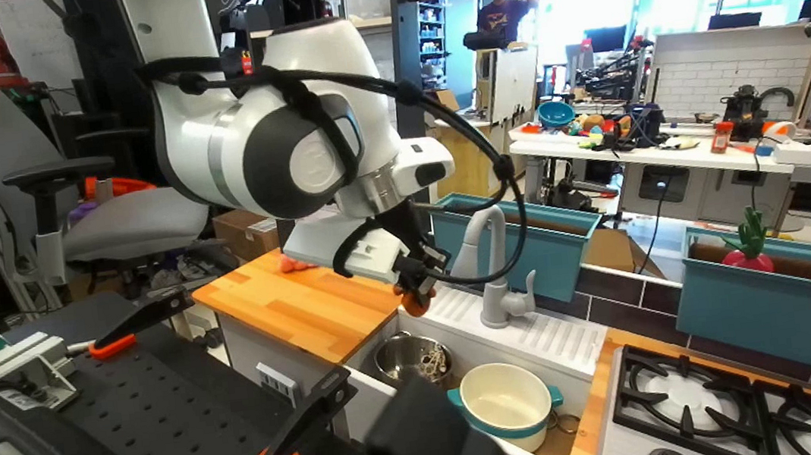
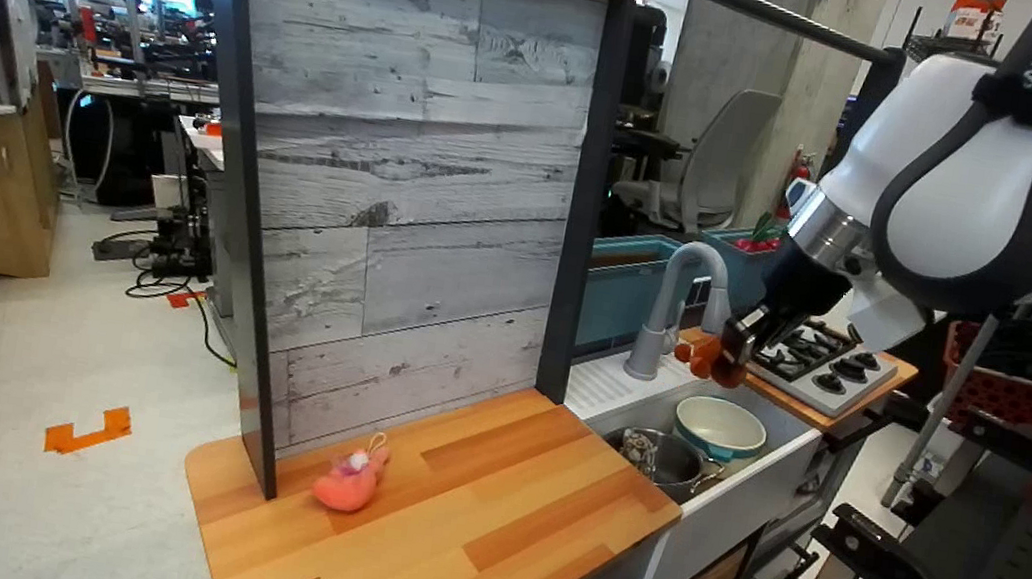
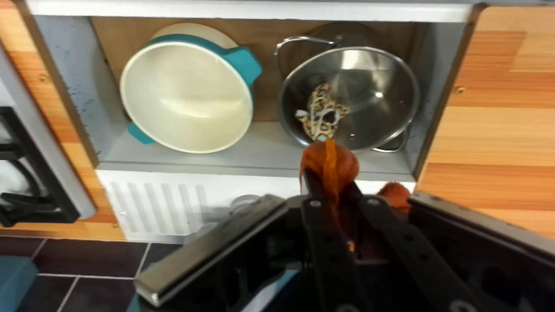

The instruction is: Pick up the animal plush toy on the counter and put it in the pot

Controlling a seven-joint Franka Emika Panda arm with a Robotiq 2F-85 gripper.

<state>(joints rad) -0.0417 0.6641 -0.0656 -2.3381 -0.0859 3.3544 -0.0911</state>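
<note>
The orange-brown plush toy point(image 3: 347, 160) is held between the fingertips of my gripper point(image 3: 330, 184), with an orange loop on top. The toy also shows in both exterior views point(image 1: 415, 301) point(image 2: 698, 358), up in the air over the sink area beside the faucet. My gripper point(image 1: 422, 275) is shut on it. The pot point(image 3: 186, 95) has a cream inside, a light rim and teal handles. It stands tilted in the sink, empty, up and left of the toy in the wrist view. It also shows in both exterior views point(image 1: 505, 399) point(image 2: 721, 424), below the gripper.
A steel pot point(image 3: 377, 99) with a spotted toy point(image 3: 323, 112) inside stands beside the cream pot. A grey faucet point(image 1: 494, 271) rises close to the gripper. A coral plush point(image 2: 347, 483) lies on the wooden counter point(image 2: 488, 488). A stove point(image 1: 688, 394) flanks the sink.
</note>
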